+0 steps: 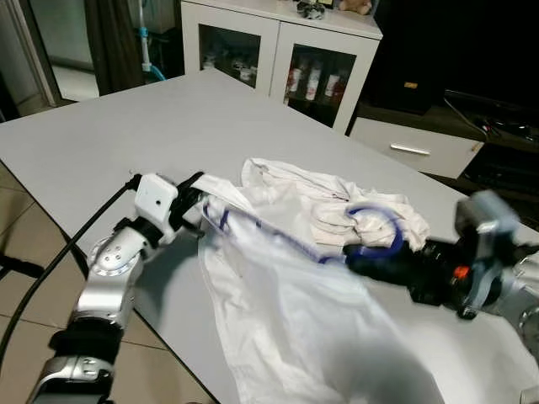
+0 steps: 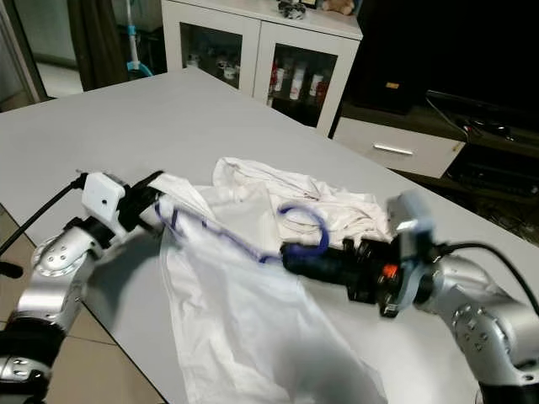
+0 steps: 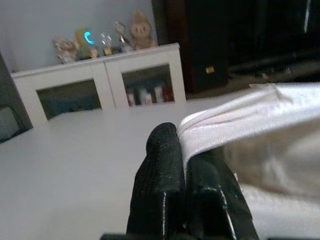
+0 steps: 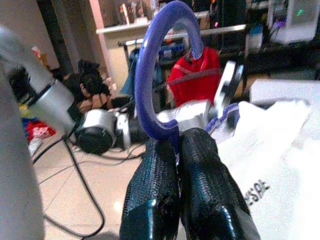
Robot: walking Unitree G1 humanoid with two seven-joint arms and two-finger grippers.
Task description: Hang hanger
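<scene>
Fingers (image 4: 172, 150) pinch the blue hanger (image 4: 150, 75); left gripper (image 3: 182, 150) nips white shirt (image 1: 278, 286).

Both arms were silver metal with rounded joints. The left gripper (image 1: 195, 198) had a white boxy wrist housing and a black cable trailing lower left. The right gripper (image 2: 295, 257) had textured black fingers (image 4: 205, 170) and an orange spot.

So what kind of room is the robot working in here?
Most likely a living room in a home. There is a white glass-door cabinet holding bottles, stuffed toys on top of it, and a low dark TV stand. The shirt lies on a grey table.
</scene>
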